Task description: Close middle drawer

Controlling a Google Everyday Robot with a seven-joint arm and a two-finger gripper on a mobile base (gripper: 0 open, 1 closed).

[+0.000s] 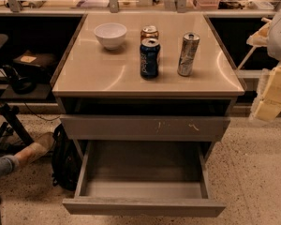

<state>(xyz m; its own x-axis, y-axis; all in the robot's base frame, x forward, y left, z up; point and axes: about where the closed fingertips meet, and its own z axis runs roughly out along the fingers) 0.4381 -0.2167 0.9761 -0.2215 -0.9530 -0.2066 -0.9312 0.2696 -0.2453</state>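
The middle drawer (143, 206) is the lowest one in view. It is pulled far out of the grey cabinet, and its plain grey front is near the bottom of the camera view. Its grey box interior (143, 170) is empty. Above it is a similar drawer front with pale scratch marks (145, 127), standing slightly out from the cabinet. My gripper (271, 95) is the cream-coloured part at the right edge, higher than the countertop. It is well to the right of and above the open drawer, touching nothing.
The countertop (98, 74) holds a white bowl (110, 34), a blue can (150, 57), a silver can (188, 54) and a brown can (149, 32). A black bag (65, 159) and a person's foot (35, 150) are on the floor at the left.
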